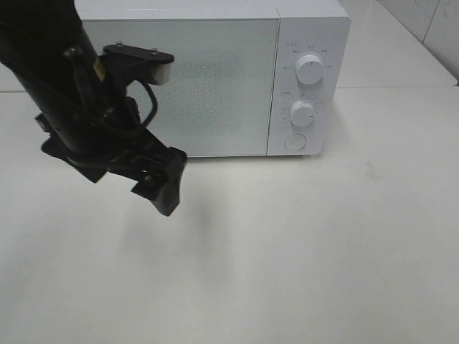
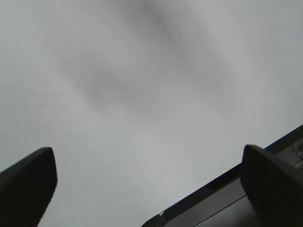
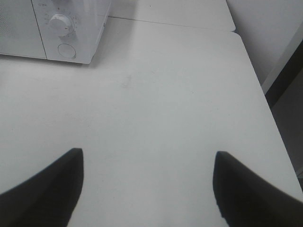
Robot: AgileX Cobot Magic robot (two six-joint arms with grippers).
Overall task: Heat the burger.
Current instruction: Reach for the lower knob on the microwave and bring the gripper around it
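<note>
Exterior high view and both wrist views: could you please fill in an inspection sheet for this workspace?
Surface: white table, no stains seen.
Job's things: burger nothing seen; microwave white, door closed.
Clutter: nothing seen.
Grippers: left gripper open, empty, above the table in front of the microwave; right gripper open, empty.
Cables: black cable looped on the left arm.
Surroundings: pale wall beyond the table's edge.

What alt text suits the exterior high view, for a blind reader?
A white microwave with its door closed stands at the back of a white table. The black left gripper hangs open and empty in front of the door. No burger shows.
</note>
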